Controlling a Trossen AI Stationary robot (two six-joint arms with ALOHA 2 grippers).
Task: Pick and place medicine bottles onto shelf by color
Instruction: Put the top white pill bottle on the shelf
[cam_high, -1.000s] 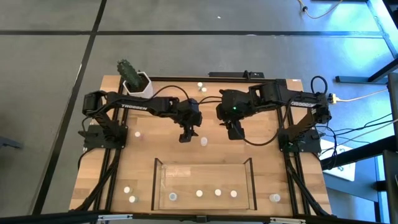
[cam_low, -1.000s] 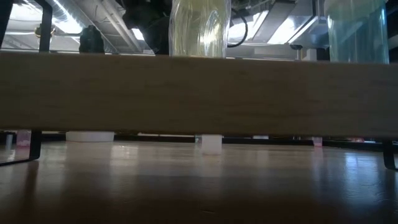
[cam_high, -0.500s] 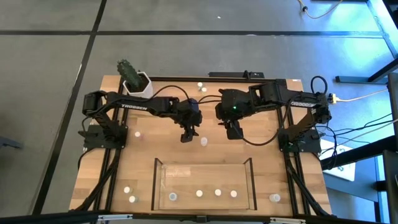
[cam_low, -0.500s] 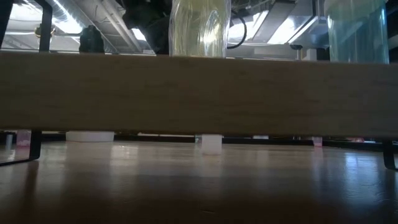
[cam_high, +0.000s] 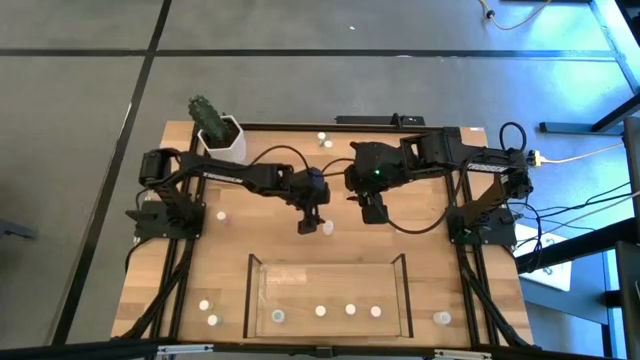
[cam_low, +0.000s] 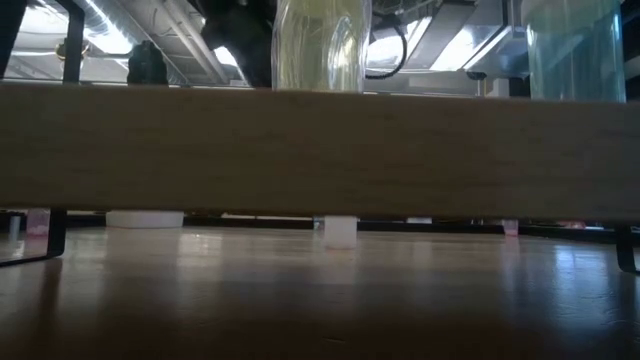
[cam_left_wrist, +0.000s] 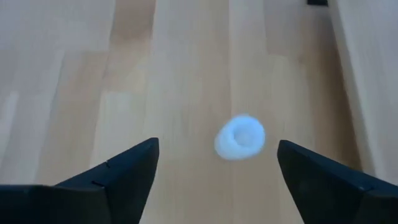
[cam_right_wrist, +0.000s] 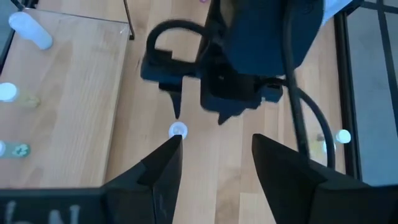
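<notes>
Left gripper (cam_right_wrist: 176, 111) over bottle (cam_right_wrist: 178, 130) (white-capped)

My two matte-black jointed arms carry white lettering, looping black cables, and wedge-shaped dark fingers (cam_left_wrist: 118, 177).

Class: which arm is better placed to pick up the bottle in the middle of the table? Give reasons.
Likely the left: its claw is open with the bottle lying between its fingers. The right claw sits off to one side.

A tiny round white-capped medicine bottle (cam_high: 327, 228) stands upright on bare wood mid-table. The wide clear-walled shelf with its light-wood floor (cam_high: 265, 300) holds four small pale bottles in a row. More bottles lie scattered around.
</notes>
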